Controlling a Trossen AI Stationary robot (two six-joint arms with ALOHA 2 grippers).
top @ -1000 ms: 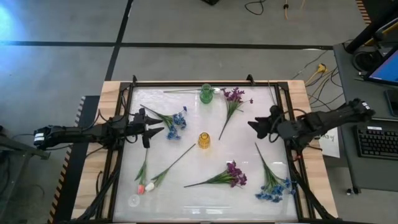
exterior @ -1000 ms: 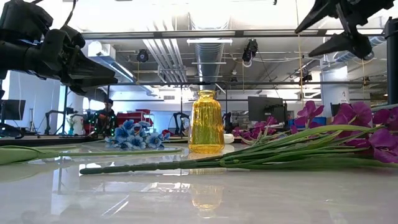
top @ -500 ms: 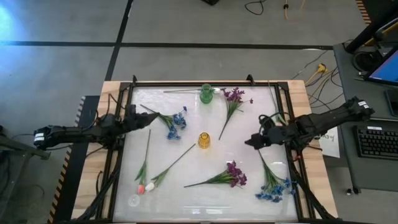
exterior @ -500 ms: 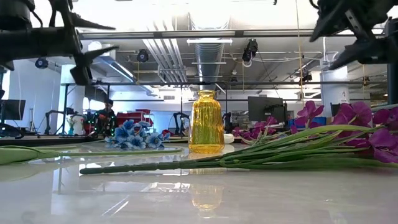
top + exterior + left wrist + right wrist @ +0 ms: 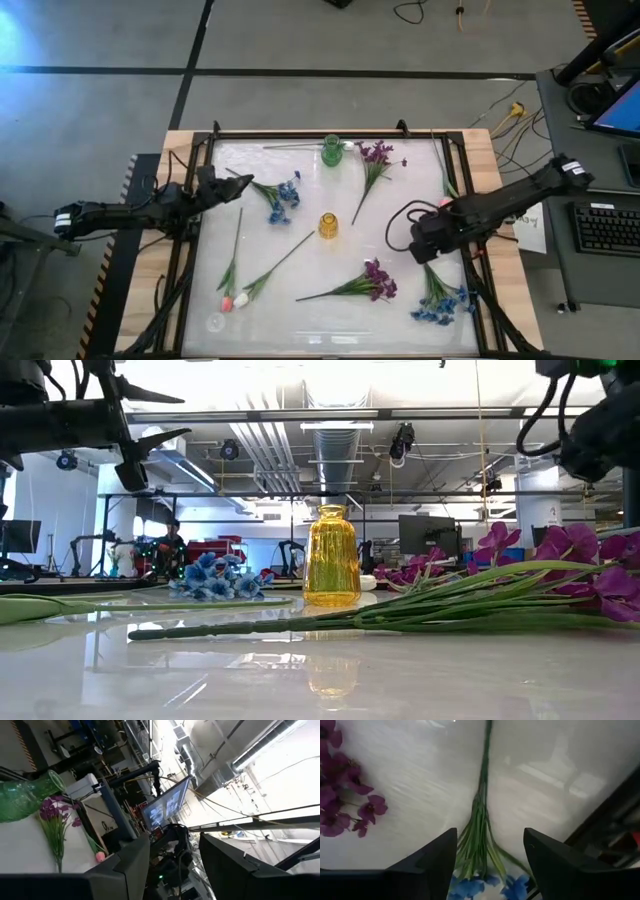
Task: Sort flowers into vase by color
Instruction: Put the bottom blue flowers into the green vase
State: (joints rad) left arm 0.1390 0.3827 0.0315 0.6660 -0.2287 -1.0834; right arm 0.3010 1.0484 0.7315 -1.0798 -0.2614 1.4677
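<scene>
We see the right gripper point(image 5: 487, 855) over the table's point(image 5: 400, 310) right side, at about four o'clock from the yellow vase point(image 5: 328, 225), its fingers spread and empty above the stem of a blue flower bunch point(image 5: 440, 295) lying below it. A purple flower bunch point(image 5: 365, 282) lies at five o'clock from that vase, at the upper left on the right wrist view. The left gripper point(image 5: 218, 188) hovers at the left edge, about ten o'clock from the yellow vase, fingers apart, holding nothing, near a second blue flower bunch point(image 5: 272, 192). A green vase point(image 5: 331, 150) stands at twelve o'clock, another purple flower bunch point(image 5: 372, 165) at one o'clock. Pink and white tulip buds point(image 5: 234, 298) lie at seven o'clock, with long green stems.
</scene>
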